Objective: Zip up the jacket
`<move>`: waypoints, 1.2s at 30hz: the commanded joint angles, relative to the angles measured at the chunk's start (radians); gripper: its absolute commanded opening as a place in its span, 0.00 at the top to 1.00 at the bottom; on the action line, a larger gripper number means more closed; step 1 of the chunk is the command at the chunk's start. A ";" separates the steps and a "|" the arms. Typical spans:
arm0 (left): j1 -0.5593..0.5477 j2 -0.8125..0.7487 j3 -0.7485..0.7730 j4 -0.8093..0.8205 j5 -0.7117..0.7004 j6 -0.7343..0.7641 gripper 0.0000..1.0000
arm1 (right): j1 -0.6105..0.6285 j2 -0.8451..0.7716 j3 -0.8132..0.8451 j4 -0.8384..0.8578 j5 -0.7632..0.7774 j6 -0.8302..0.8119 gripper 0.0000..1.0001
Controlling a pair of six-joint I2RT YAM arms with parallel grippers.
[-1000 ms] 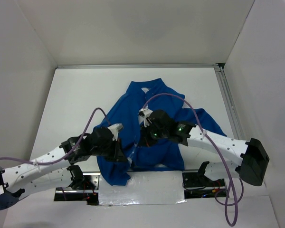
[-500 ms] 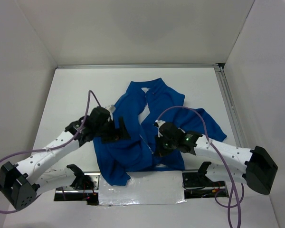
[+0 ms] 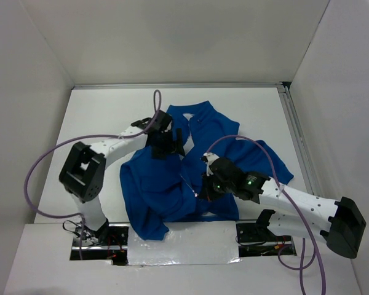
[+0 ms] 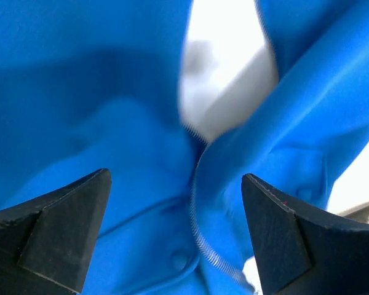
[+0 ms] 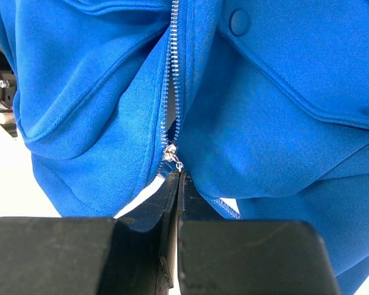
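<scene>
The royal-blue jacket (image 3: 172,184) lies crumpled in the middle of the table, collar toward the far side. My right gripper (image 3: 200,189) sits low on the jacket's front. In the right wrist view my right gripper (image 5: 179,176) is shut on the small metal pull of the zipper slider (image 5: 171,153), and the pale zipper teeth (image 5: 173,74) run up from it, open. My left gripper (image 3: 174,144) hovers over the upper chest near the collar. In its wrist view my left gripper (image 4: 175,230) is wide open above an unzipped curve of zipper teeth (image 4: 200,243) and white lining (image 4: 227,92), holding nothing.
White walls enclose the table on three sides. A metal rail (image 3: 295,141) runs along the right edge. Purple cables (image 3: 49,160) loop off both arms. The arms' mounting plate (image 3: 184,236) lies at the near edge, just below the jacket's hem.
My left gripper has let go of the lower jacket, opened, and swung far up to the collar area. The right gripper slid slightly nearer and rightward, staying shut.
</scene>
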 commanded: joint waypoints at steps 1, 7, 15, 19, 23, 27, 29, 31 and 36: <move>-0.050 0.097 0.185 -0.059 -0.129 0.030 0.01 | 0.011 -0.026 0.008 0.038 0.028 0.002 1.00; -0.061 0.347 0.454 -0.313 -0.310 -0.053 0.14 | 0.011 -0.049 -0.002 0.038 0.043 0.007 1.00; -0.055 0.421 0.509 -0.390 -0.384 -0.109 0.49 | 0.005 -0.053 0.008 0.039 0.042 -0.012 1.00; -0.043 0.401 0.523 -0.371 -0.352 -0.087 1.00 | 0.005 -0.043 0.008 0.047 0.043 -0.013 1.00; -0.044 0.303 0.517 -0.333 -0.376 -0.029 1.00 | 0.005 -0.021 0.011 0.065 0.033 -0.018 1.00; -0.037 0.128 0.460 -0.248 -0.386 0.037 1.00 | 0.007 -0.010 0.011 0.091 0.006 -0.023 1.00; -0.024 0.004 0.405 -0.194 -0.363 0.090 1.00 | 0.008 0.008 0.017 0.110 -0.010 -0.030 1.00; -0.006 -0.116 0.368 -0.094 -0.311 0.144 1.00 | 0.014 0.023 0.032 0.121 -0.013 -0.039 1.00; 0.101 -0.259 0.302 0.050 -0.144 0.261 1.00 | 0.024 0.094 0.086 0.159 0.006 -0.055 1.00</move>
